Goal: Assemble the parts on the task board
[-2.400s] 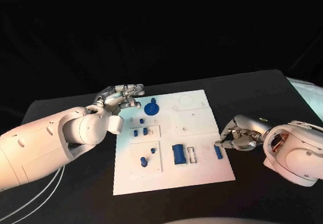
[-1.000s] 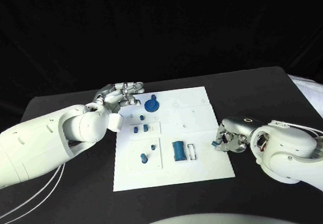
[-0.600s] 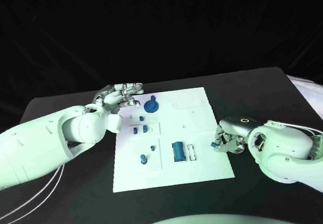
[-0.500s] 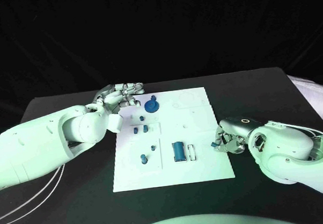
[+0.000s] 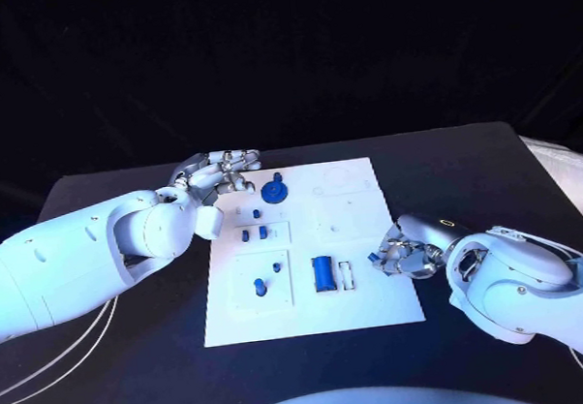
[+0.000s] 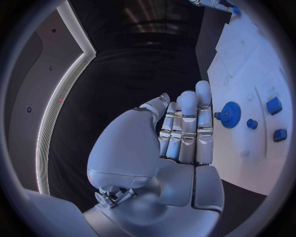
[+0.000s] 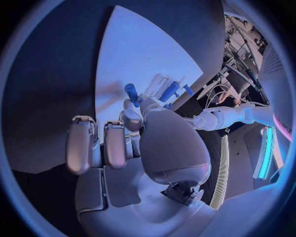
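Note:
The white task board (image 5: 365, 297) lies mid-table. On it are a blue gear (image 5: 274, 192), small blue pieces (image 5: 253, 233) and a long blue piece (image 5: 323, 274). My left hand (image 5: 218, 171) hovers off the board's far left corner, its fingers straight and side by side, holding nothing (image 6: 182, 131); the gear (image 6: 229, 114) lies just beyond its fingertips. My right hand (image 5: 407, 256) is at the board's right edge and pinches a small blue peg (image 7: 131, 92) between thumb and finger (image 7: 132, 118). The long blue piece (image 7: 169, 90) lies past it on the board (image 7: 135, 54).
The black table (image 5: 122, 317) stretches round the board. A pale crumpled sheet (image 5: 573, 180) lies at the table's right edge. White cables (image 5: 58, 378) trail under my left arm at the front left.
My right hand has shifted slightly left along the board's right edge with the peg in its fingers. The left hand has stayed where it was.

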`<action>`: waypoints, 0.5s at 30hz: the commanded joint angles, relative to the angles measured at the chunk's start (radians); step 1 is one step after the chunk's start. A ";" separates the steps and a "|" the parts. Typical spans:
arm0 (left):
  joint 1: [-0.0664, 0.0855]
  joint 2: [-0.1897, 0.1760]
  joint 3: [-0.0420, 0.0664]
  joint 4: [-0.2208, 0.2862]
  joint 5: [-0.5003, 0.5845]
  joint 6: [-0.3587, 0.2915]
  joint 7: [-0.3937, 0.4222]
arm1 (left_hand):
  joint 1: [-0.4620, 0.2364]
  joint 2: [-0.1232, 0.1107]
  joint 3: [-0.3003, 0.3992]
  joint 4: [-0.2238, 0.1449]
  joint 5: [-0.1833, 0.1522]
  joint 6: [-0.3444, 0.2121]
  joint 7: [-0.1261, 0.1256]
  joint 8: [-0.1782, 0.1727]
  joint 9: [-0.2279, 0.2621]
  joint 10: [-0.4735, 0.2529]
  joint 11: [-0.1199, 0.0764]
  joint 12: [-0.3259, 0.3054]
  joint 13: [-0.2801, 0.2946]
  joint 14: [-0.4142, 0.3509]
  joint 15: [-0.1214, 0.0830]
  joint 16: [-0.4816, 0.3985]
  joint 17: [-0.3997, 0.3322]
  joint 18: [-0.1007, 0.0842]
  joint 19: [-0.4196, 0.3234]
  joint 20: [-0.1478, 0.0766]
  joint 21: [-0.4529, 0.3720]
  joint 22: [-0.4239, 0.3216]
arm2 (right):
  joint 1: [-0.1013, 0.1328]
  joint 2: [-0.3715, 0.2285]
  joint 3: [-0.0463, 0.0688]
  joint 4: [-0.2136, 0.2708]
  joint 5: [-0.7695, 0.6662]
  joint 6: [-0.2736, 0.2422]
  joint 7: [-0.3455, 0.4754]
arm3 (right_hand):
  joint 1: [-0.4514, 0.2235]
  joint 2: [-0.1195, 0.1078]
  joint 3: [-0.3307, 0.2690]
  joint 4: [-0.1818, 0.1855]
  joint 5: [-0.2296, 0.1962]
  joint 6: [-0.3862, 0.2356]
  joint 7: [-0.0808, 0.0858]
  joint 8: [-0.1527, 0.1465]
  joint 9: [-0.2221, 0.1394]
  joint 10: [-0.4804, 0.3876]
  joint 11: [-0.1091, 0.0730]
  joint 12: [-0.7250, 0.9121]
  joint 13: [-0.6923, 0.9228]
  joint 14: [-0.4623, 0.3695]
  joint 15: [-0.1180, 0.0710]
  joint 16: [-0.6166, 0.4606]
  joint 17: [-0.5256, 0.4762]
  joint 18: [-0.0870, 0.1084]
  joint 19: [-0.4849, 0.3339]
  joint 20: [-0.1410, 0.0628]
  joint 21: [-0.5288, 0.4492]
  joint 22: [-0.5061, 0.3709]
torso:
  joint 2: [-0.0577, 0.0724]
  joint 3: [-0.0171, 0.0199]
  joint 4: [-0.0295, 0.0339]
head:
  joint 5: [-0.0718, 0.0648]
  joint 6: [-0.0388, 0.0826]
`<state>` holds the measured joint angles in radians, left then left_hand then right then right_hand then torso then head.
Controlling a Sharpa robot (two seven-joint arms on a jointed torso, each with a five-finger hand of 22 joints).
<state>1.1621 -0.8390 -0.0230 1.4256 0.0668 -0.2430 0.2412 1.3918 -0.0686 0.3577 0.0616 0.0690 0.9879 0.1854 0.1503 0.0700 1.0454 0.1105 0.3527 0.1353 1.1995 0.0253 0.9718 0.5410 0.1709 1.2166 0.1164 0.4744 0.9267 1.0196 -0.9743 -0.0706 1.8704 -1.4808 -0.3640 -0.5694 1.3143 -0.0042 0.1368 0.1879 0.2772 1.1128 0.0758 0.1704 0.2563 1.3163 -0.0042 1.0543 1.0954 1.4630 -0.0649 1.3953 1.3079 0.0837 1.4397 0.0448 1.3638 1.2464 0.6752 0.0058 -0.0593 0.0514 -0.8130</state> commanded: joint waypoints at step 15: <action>0.000 0.005 0.001 0.001 -0.008 0.024 0.007 | -0.008 0.004 -0.007 0.001 -0.005 -0.009 0.001 0.007 -0.001 -0.008 -0.002 0.004 0.001 -0.010 0.000 0.001 -0.002 0.010 0.002 0.008 -0.007 -0.002 | -0.001 0.078 0.000 -0.032 0.210 -0.033 0.011 | -0.024 -0.002 0.002 0.017 0.023 0.021 -0.006 0.013 0.006 0.024 -0.004 0.023 0.023 0.071 -0.010 0.009 0.064 -0.015 0.002 -0.009 0.010 0.006 | 0.001 0.0004 0.0007 | -0.002 -0.002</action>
<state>1.1620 -0.8362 -0.0230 1.4255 0.0657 -0.2393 0.2411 1.3918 -0.0686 0.3577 0.0616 0.0690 0.9879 0.1854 0.1544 0.0700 1.0454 0.1105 0.3527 0.1352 1.1995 0.0253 0.9718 0.5400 0.1709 1.2167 0.1164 0.4706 0.9256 1.0196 -0.8985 -0.0704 1.8407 -1.3029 -0.3981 -0.5626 1.2983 -0.0065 0.1383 0.2004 0.2966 1.1268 0.0703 0.1785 0.2642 1.3342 -0.0077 1.0731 1.1188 1.4665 -0.0684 1.4009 1.3077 0.0839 1.4432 0.0412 1.3677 1.2520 0.6753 0.0065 -0.0595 0.0495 -0.8151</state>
